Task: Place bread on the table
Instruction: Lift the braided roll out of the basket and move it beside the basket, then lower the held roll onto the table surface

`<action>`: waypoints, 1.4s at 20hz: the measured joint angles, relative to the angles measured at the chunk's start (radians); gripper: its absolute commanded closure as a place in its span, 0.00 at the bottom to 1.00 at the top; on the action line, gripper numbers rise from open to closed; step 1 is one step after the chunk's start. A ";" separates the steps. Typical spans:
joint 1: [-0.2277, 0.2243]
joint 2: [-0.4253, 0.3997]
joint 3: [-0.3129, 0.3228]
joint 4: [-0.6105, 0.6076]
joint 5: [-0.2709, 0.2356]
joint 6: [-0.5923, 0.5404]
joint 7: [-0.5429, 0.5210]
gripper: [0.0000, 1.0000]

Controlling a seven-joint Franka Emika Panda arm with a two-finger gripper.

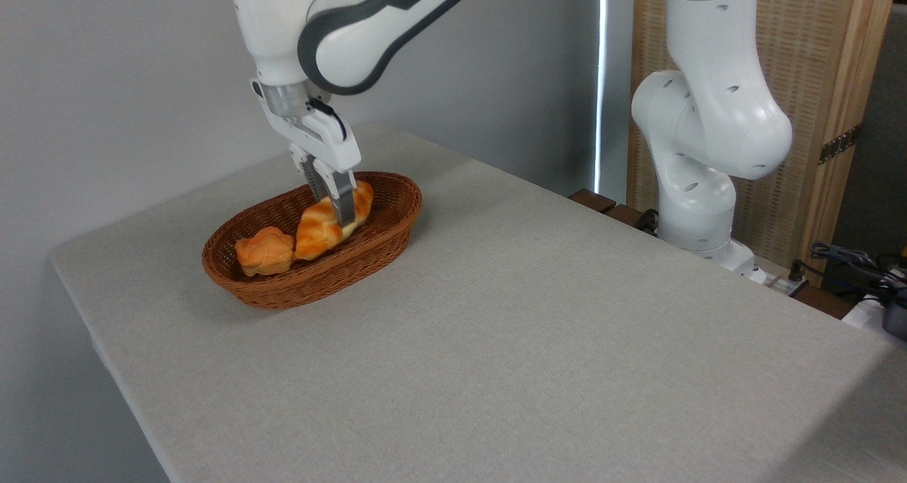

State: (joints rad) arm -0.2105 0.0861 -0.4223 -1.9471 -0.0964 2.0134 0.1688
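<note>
There was one long braided golden-yellow loaf point(322, 225), one small round orange bun point(265, 251), one brown oval wicker basket point(333, 274), and one grey fabric-topped rectangular table point(510, 327).

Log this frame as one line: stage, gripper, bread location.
stage: grasping | gripper: fingers astride braided loaf, closure unclear | loaf: in wicker basket beside bun | table: no bread

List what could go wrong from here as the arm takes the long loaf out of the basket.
1. The claw sits over the middle of the bread, but whether it has closed on it is unclear; the loaf may slip when lifted.
2. The small bun lies right beside the loaf's lower end and could be nudged.
3. The loaf leans against the basket wall; dragging it could tip or shift the basket.
</note>
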 measured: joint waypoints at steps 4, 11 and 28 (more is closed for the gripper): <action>0.003 0.000 0.002 0.073 -0.027 -0.055 0.000 0.63; 0.008 -0.001 0.108 0.195 -0.020 -0.150 0.074 0.63; 0.013 0.131 0.384 0.205 0.250 -0.124 0.572 0.00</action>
State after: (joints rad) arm -0.1972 0.2173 -0.0381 -1.7424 0.1533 1.8894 0.7409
